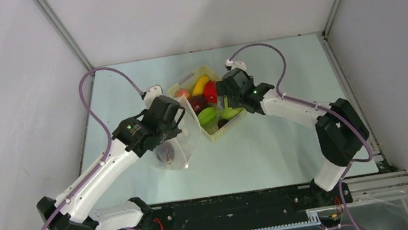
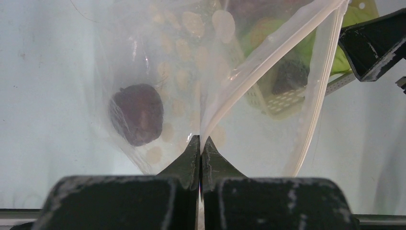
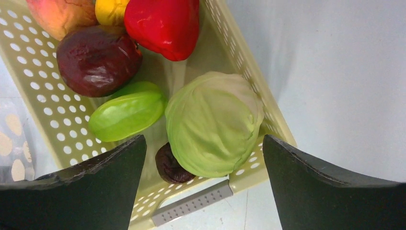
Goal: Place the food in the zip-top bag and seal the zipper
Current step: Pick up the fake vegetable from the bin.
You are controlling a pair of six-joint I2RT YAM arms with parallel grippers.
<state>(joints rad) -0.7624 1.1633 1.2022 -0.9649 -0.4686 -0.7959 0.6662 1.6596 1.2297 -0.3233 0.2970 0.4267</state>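
the left gripper (image 2: 200,143) pinches the mouth edge of the bag (image 2: 191,57), one dark apple (image 2: 138,115) inside, while the right gripper (image 3: 203,143) hangs wide open over the remaining food (image 3: 163,24) in the basket (image 3: 28,81) just beside the bag.

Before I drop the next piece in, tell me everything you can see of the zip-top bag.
The zip-top bag is clear, crinkly plastic printed with pale round dots. It hangs just left of the basket, its mouth edge pinched between the shut fingers of the left gripper. The zipper strip runs away from the pinch unsealed, so the mouth gapes. One dark red fruit lies inside. Whether its bottom rests on the table cannot be told.
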